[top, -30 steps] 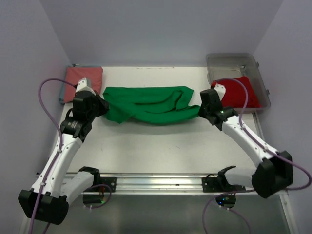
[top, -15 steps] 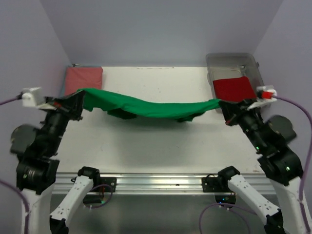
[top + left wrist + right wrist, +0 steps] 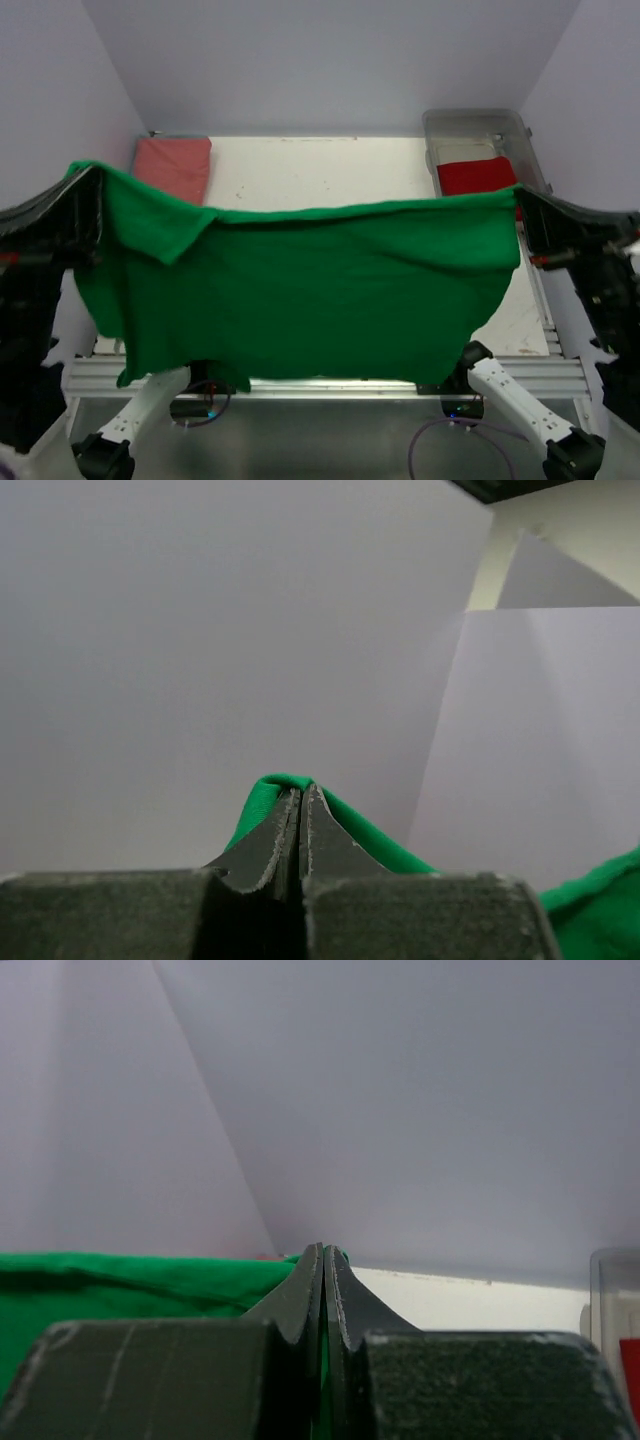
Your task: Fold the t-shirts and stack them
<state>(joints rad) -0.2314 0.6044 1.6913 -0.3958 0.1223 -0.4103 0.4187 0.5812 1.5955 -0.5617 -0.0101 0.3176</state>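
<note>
My left gripper [image 3: 300, 815] is clenched on one top corner of the bright green soft cloth t-shirt [image 3: 300, 290]. In the left wrist view both fingers are pressed flat together, with a green fold pinched over the tips. My right gripper [image 3: 323, 1265] is clamped the same way on the other top corner, with green cloth bunched to the left of the fingers in its wrist view.

Both grippers are raised high above the white table [image 3: 330, 165], the left over the left edge and the right over the right edge. The green t-shirt hangs between them as one wide spread sheet. Its top edge runs from grip to grip and dips a little just past the left one. Near the left grip a flap of cloth is folded over the front, its point facing down toward the middle. The lower hem hangs over the near edge. In the top view it hides the middle of the table and part of my arm bases. I can't tell if the hem touches anything.

A folded salmon-pink cloth t-shirt [image 3: 173, 165] lies flat at the far left corner of the table, well apart from the green one. A folded red cloth t-shirt [image 3: 478, 176] lies inside a clear plastic bin [image 3: 478, 122] at the far right corner, in the bin's near part. Pale lilac walls [image 3: 320, 60] close in the far side and both sides.
</note>
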